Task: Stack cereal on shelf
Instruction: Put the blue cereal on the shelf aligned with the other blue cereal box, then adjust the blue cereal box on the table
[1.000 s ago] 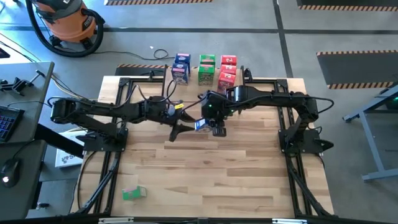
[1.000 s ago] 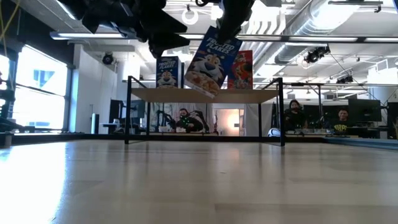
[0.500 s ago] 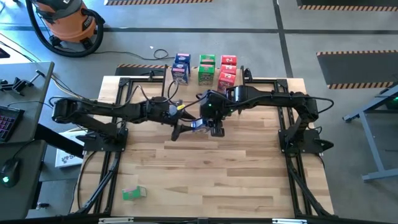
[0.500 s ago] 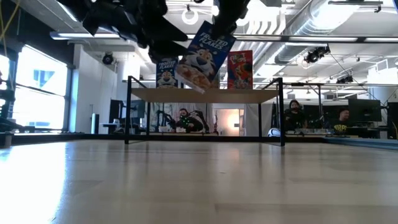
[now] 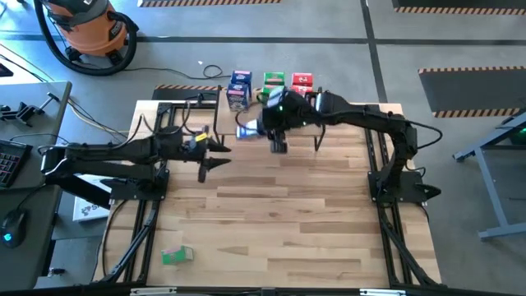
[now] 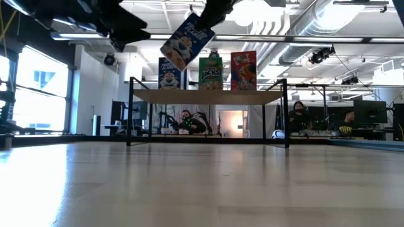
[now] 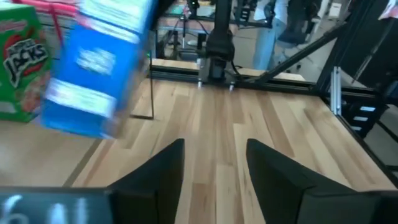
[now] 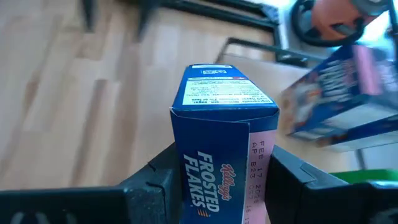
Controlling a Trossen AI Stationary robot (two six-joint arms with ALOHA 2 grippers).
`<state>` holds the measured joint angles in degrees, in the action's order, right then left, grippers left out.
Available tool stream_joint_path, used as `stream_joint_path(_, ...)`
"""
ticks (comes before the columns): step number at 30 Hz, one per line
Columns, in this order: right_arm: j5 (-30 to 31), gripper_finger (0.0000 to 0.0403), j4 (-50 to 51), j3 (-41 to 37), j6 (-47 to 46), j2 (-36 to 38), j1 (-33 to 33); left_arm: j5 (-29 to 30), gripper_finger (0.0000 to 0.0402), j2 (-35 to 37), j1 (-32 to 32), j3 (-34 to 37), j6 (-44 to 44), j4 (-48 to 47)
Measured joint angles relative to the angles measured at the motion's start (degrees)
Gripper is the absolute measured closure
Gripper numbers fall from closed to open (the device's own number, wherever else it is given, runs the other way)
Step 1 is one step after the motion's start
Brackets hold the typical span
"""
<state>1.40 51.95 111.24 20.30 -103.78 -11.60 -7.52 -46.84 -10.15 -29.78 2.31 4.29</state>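
The right gripper [image 8: 224, 180] clamps a blue cereal box [image 8: 221, 134] (tilted, seemingly above the shelf [image 6: 208, 96]); left gripper [image 7: 214, 165] gapes empty.

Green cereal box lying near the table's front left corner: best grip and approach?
Take the green cereal box across its short width, coming straight down. It lies flat on the table with nothing beside it, so both long edges look free. The left gripper is nearer, open and empty; the right gripper holds the blue box.

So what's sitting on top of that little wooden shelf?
Cereal boxes stand on the shelf: blue, green and red fronts show. More sit behind them, partly hidden.
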Motion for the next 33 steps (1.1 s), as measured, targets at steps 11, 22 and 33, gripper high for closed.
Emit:
stream_joint_path(11,2.62,0.0256,12.13,19.59,9.37,-13.26,-4.91,0.81,0.0299,2.51,0.02,4.74,0.87,1.70)
stream_joint_path(22,3.52,0.0256,13.16,20.00,10.62,-15.64,-5.41,0.65,0.0323,1.31,0.04,4.77,0.66,2.42)
stream_joint_path(33,4.58,0.0185,9.67,20.35,9.75,-16.11,-5.28,0.60,0.0323,1.32,0.04,4.77,2.08,2.91)
